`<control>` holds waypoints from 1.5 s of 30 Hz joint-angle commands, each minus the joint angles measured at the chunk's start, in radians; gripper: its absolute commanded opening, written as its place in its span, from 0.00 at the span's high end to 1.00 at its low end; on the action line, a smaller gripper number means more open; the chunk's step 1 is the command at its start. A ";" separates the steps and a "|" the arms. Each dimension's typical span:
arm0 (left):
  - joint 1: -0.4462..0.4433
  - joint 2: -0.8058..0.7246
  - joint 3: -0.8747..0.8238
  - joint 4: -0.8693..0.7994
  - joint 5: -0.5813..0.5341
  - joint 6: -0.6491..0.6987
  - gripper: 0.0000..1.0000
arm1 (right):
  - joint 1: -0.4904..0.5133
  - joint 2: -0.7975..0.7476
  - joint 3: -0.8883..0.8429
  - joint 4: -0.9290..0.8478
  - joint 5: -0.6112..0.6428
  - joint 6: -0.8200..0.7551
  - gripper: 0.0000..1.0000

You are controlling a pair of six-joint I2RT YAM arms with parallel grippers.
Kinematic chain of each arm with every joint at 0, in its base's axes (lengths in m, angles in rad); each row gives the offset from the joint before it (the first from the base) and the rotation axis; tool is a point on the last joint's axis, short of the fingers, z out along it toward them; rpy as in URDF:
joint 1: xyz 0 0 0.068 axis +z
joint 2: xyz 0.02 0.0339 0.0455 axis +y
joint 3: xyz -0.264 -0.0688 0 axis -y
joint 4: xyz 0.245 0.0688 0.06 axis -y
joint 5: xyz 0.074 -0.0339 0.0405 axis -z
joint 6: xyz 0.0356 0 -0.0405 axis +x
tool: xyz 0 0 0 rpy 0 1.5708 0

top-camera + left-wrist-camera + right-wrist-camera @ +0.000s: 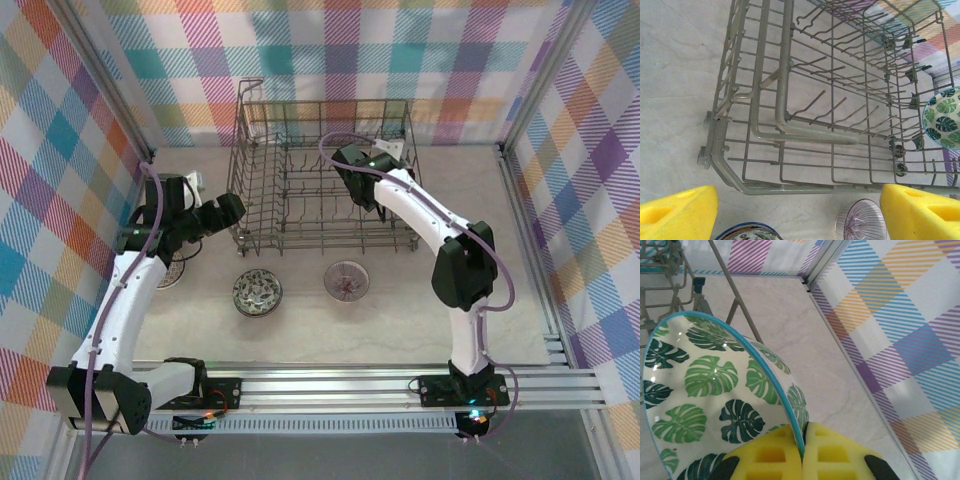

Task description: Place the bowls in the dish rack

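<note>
The right gripper pinched the green-leaf bowl by its rim over the dish rack. The left gripper was spread outside its left edge.

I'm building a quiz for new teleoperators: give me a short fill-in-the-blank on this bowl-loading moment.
1. The right end effector grips the leaf-patterned bowl by its ___.
2. The leaves on that bowl are coloured ___.
3. The left end effector, beside the dish rack, stands ___.
4. The dark bowl and the ribbed bowl sit in front of the rack on the ___.

Missing words: rim; green; open; table.
</note>
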 commanded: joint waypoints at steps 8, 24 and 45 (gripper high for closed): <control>0.017 -0.005 -0.021 0.030 0.046 0.017 0.16 | 0.017 0.098 0.149 -0.192 0.137 0.076 1.00; 0.017 -0.018 -0.048 0.029 0.055 0.015 0.15 | 0.022 0.262 0.326 -0.273 0.147 0.018 1.00; 0.017 -0.010 -0.053 0.039 0.090 0.014 0.15 | 0.070 0.338 0.343 -0.142 0.171 -0.187 1.00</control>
